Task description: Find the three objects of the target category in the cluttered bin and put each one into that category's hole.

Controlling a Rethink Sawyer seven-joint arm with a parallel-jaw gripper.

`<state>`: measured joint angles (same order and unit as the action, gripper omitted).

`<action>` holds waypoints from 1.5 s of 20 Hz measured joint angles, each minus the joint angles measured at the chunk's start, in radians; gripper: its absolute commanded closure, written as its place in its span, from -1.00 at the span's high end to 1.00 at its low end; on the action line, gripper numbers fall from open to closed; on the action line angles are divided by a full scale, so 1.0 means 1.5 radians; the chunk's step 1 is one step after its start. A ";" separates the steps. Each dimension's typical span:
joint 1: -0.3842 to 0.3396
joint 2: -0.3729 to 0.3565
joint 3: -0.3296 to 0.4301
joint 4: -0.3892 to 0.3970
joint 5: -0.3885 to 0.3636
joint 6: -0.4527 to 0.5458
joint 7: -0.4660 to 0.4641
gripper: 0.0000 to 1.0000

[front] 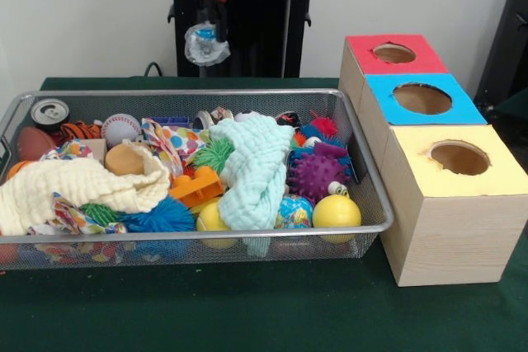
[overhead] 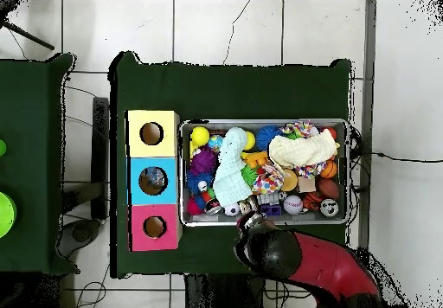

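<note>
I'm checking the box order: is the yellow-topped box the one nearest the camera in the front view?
Yes, the yellow-topped box sits nearest, with the blue-topped box behind it.

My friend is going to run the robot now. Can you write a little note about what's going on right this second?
Gripper: up behind the bin's far rim, holding nothing from the bin; open or shut can't be told.
Wire bin: still full of toys and cloths, such as the yellow ball, purple spiky ball, baseball and mint cloth.
Boxes beside the bin: red hole, blue hole, yellow hole.
Done: no drop seen yet.
Left: find all three target things and drop each in.
</note>
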<state>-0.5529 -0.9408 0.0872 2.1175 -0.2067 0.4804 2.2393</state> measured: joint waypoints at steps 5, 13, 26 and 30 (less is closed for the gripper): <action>0.046 -0.016 -0.025 0.013 0.033 0.000 0.000 -1.00; 0.115 -0.058 -0.065 0.013 0.070 0.010 0.000 -1.00; 0.220 -0.083 -0.132 -0.016 0.110 0.096 0.005 -1.00; 0.254 -0.077 -0.148 -0.032 0.129 0.104 0.013 -1.00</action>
<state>-0.1716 -1.0557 -0.1346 2.0696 -0.0136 0.6363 2.2590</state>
